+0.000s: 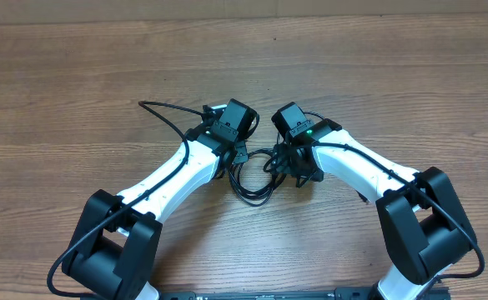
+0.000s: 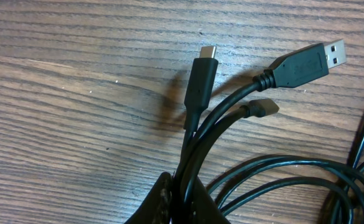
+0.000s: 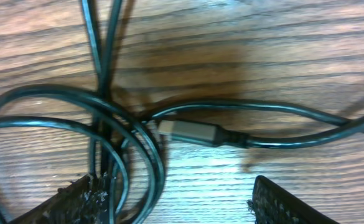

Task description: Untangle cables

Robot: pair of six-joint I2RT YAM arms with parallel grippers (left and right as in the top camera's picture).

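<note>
Overhead, cables [image 1: 252, 179] sit central on table [image 1: 394, 83], seemingly clear of edges.

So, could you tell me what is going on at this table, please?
Two robot arms are working on a tangle of thin black cables in the middle of the wooden table. The left gripper is shut on a few cords just behind their ends, where a USB-A plug and a narrower plug stick out. The right gripper is open, low over the loops, with nothing clamped. The cables are not yet separated.
</note>
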